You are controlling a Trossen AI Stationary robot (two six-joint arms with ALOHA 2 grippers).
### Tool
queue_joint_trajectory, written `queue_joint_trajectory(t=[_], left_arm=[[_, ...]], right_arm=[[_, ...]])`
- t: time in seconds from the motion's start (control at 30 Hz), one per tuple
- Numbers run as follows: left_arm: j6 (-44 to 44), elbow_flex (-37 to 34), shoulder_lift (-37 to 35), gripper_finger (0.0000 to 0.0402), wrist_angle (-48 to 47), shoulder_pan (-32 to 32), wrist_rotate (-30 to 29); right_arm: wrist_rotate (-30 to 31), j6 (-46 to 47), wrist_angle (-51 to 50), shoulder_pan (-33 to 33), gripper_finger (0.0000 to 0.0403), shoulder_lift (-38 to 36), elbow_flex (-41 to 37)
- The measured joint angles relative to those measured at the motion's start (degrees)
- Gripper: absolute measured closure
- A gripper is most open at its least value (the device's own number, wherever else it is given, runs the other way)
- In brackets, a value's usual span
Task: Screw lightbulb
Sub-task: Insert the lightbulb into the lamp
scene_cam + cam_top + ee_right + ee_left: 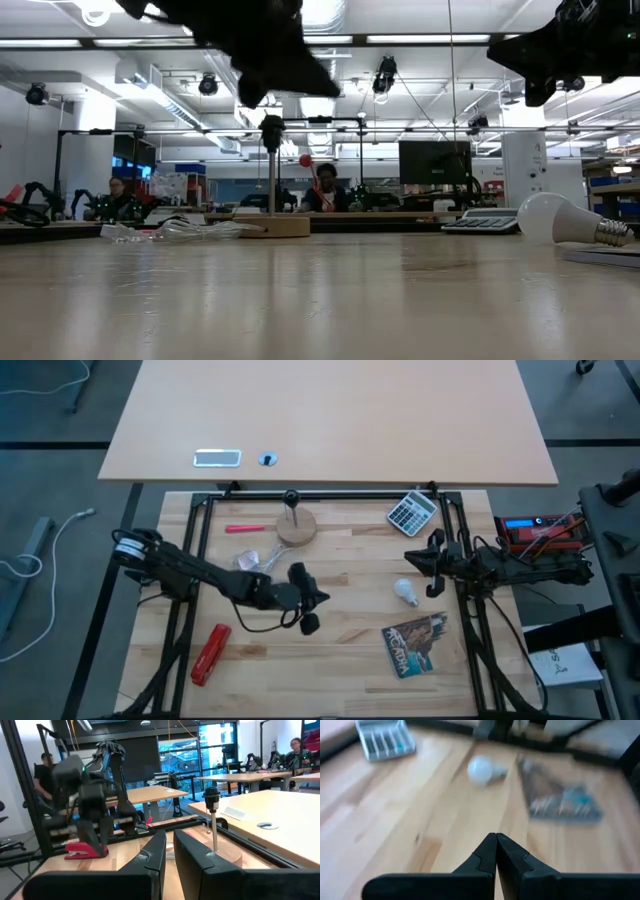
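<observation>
Wooden planks make the table (330, 660) top, and both arms hang above it. Left gripper (312, 612) is near the middle, its fingers (490, 852) pressed together and holding nothing. Right gripper (432, 565) waits by the right edge, fingers (155, 852) almost closed, also empty. Between both grippers the lightbulb (405, 592) lies on its side, just above a booklet (417, 644), below the calculator (413, 513).

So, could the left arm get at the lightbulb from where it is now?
Probably yes. The lightbulb lies on its side on bare wood, with nothing between it and the left gripper, whose fingers are shut and would have to open first.
</observation>
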Motion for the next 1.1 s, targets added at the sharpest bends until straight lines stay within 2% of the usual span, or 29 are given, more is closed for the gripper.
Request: queue_joint_trajectory(t=[0.13, 0.27, 0.4, 0.6, 0.67, 0.77, 0.87, 1.1], left_arm=[[-1.91, 0.00, 0.83, 0.0402, -8.76, -0.05, -1.12], [-2.06, 0.00, 0.97, 0.0402, -16.12, 0.08, -8.71], [-2.06, 0.00, 0.69, 0.0402, -21.29, 0.12, -14.42], [-2.03, -0.02, -0.45, 0.0402, -22.77, 1.02, -14.93], [-1.80, -0.02, -1.30, 0.0401, -22.77, 1.55, -14.96], [-0.83, -0.02, -3.62, 0.0402, -23.09, 2.22, -14.97], [-0.94, 0.01, -6.70, 0.0401, -22.72, 2.42, -15.10], [-5.30, 0.02, -12.39, 0.0401, -25.13, 1.69, -14.03]], right_arm=[[-0.07, 0.87, -0.05, -0.02, 0.0371, 0.02, 0.00], [-0.56, 8.86, -0.38, 0.00, 0.0371, 0.00, 0.00], [-0.57, 7.71, -0.35, 0.00, 0.0371, 0.52, 0.00], [0.41, 2.98, -0.48, -0.02, 0.0371, 4.81, 1.10], [2.74, 1.80, -0.46, -0.02, 0.0371, 7.26, 2.37], [6.16, 0.33, -0.48, -0.03, 0.0371, 11.46, 4.70], [6.28, -4.21, -0.45, -0.04, 0.0371, 16.01, 7.77], [12.31, -9.39, -0.52, -0.04, 0.0371, 28.77, 16.33]])
